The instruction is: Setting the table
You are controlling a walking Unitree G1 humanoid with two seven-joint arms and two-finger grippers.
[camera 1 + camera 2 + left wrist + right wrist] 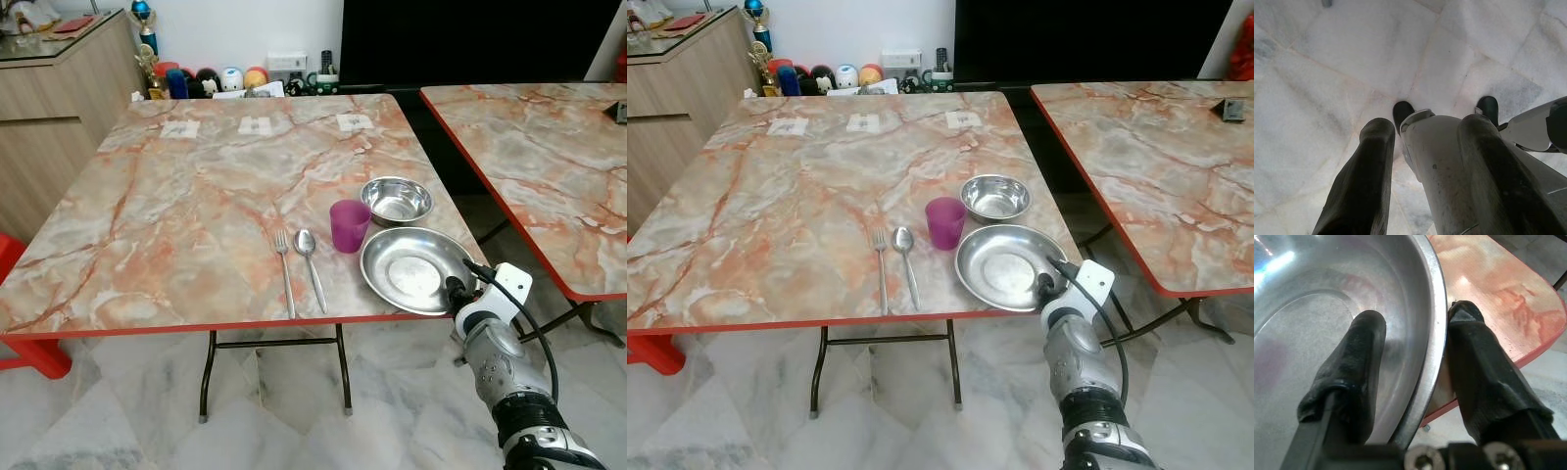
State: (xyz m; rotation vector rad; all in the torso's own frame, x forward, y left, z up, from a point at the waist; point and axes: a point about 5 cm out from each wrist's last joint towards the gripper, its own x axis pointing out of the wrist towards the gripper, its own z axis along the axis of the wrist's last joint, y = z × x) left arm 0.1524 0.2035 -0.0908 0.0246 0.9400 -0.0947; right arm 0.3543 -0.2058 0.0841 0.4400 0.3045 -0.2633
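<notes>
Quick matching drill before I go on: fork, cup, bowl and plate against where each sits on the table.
1 fork
2 cup
3 bowl
4 plate

A rim between the right gripper's fingers
B just left of the spoon
C behind the plate, right of the cup
D between spoon and plate, left of the bowl

Pairs: 1-B, 2-D, 3-C, 4-A
</notes>
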